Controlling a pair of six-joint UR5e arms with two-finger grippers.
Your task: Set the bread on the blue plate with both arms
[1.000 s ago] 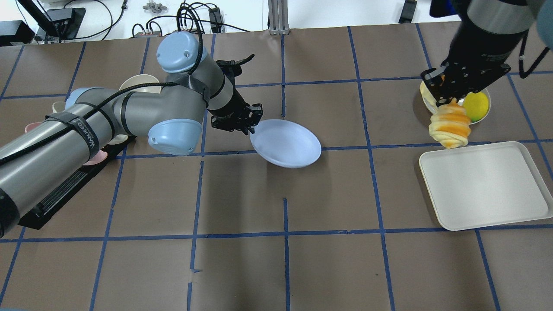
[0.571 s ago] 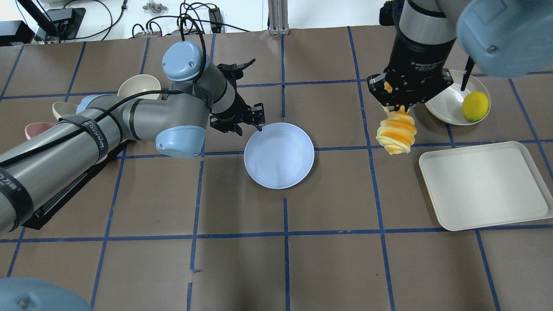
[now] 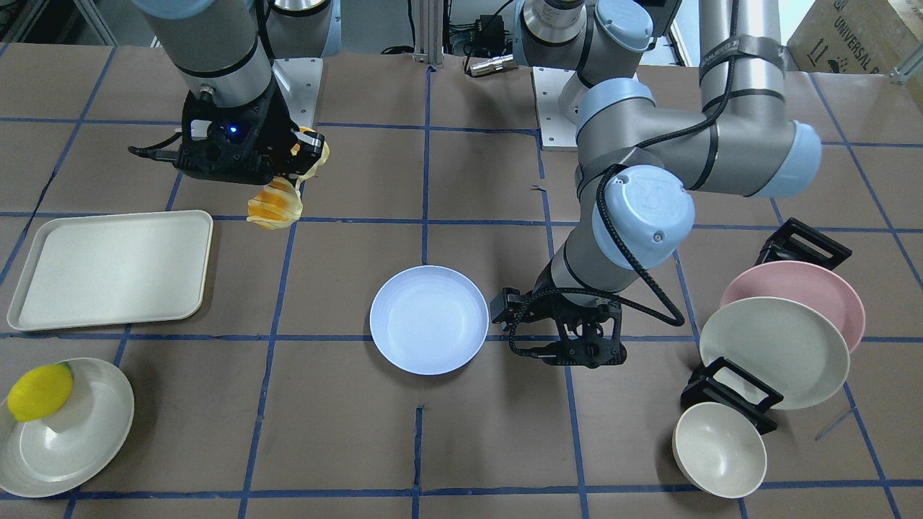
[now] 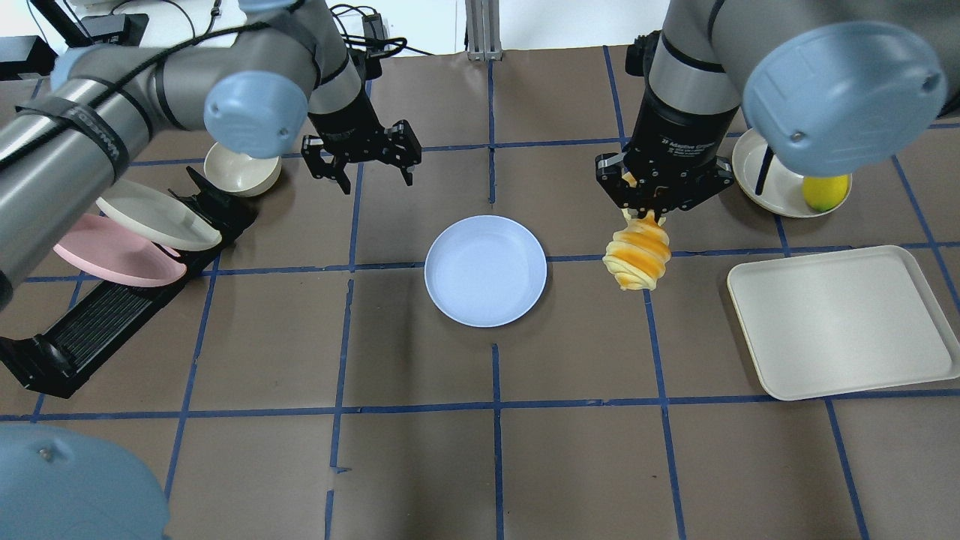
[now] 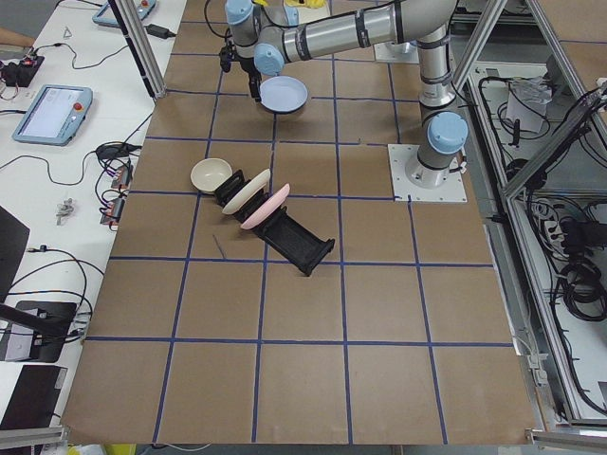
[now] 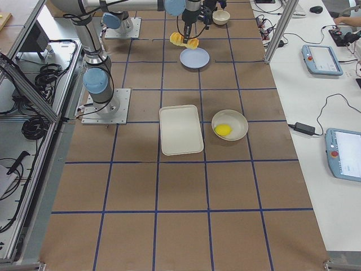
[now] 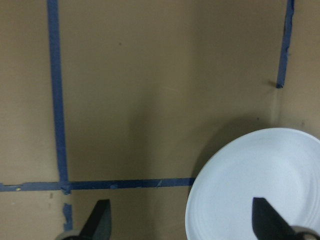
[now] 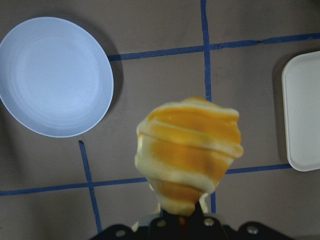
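Left pincer (image 4: 373, 180) withdrawn from smooth blue plate (image 4: 485, 270), open — right pincer (image 4: 649, 216) gripping ridged bread (image 4: 637, 259).

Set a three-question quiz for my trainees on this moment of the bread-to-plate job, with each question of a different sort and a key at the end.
1. Fill the gap: the jaws of the left pincer stand ____.
2. Which pincer holds the bread?
A) the left pincer
B) the right pincer
C) neither
3. True or false: the bread already lies on the blue plate.

Key: 1 open. 2 B. 3 false: the plate is bare, and the bread hangs from the pincer off to the plate's side.
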